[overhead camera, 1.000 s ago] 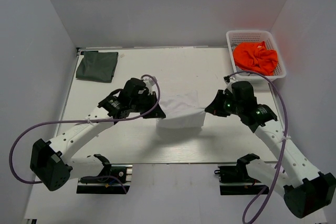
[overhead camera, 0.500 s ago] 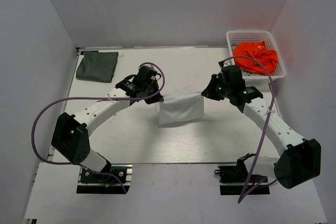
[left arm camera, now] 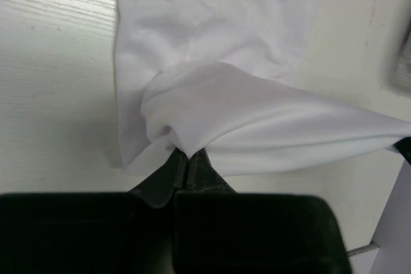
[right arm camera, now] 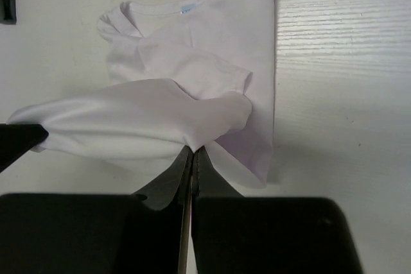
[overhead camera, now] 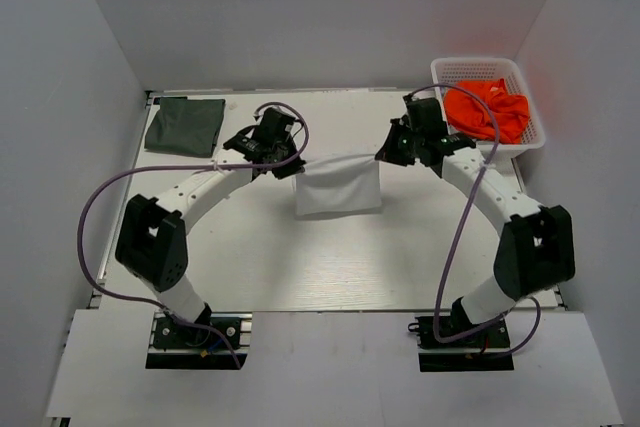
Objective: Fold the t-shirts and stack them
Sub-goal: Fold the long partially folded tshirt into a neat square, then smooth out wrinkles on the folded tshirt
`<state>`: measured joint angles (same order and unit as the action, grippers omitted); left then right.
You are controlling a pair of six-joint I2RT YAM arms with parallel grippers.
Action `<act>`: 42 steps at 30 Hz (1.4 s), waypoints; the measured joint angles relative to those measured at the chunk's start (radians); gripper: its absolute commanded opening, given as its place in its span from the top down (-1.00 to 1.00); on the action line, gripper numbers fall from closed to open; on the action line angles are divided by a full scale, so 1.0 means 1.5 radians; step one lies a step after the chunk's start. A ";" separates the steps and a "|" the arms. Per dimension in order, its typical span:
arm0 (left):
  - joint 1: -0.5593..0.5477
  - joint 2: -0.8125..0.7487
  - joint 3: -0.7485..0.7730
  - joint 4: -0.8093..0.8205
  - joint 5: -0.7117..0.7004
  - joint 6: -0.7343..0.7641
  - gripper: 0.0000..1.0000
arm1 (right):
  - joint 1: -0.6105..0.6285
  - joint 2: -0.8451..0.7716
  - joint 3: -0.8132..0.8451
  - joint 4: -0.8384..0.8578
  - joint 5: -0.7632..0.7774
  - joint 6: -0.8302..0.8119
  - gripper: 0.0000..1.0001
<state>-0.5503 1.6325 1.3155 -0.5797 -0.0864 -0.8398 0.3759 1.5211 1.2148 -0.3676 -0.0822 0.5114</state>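
White t-shirt (overhead camera: 340,190) lies mid-table (overhead camera: 300,267), its top edge lifted taut; left gripper (overhead camera: 290,167) and right gripper (overhead camera: 384,155) each pinch one end, jaws closed on cloth; dark grey-green t-shirt (overhead camera: 185,125) lies folded far left.

White wood-grain table (overhead camera: 300,267) is occupying the enclosure floor. Back wall (overhead camera: 320,17), left wall (overhead camera: 60,147) and right wall (overhead camera: 590,97), all plain pale grey, are closing it in. Even, diffuse light is falling from above and throwing soft shadows on the boards. White plastic basket (overhead camera: 438,82) is sitting at the far right corner.
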 measured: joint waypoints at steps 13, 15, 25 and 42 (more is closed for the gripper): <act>0.096 0.284 0.232 0.049 0.000 0.031 -0.14 | -0.039 0.334 0.285 0.019 -0.035 -0.016 1.00; 0.106 0.331 0.259 0.069 0.004 0.053 -0.95 | -0.049 0.391 0.335 0.016 -0.033 -0.014 1.00; 0.130 0.437 0.402 0.112 0.049 0.159 -1.00 | -0.085 0.506 0.464 -0.005 0.008 -0.024 -0.81; 0.057 0.312 0.207 0.232 0.234 0.216 -1.00 | -0.045 0.293 0.138 0.195 -0.190 -0.002 -0.81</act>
<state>-0.4641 2.1006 1.6257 -0.2314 0.2642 -0.5152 0.3080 1.9606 1.4216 -0.0753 -0.3668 0.5079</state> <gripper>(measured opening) 0.996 0.904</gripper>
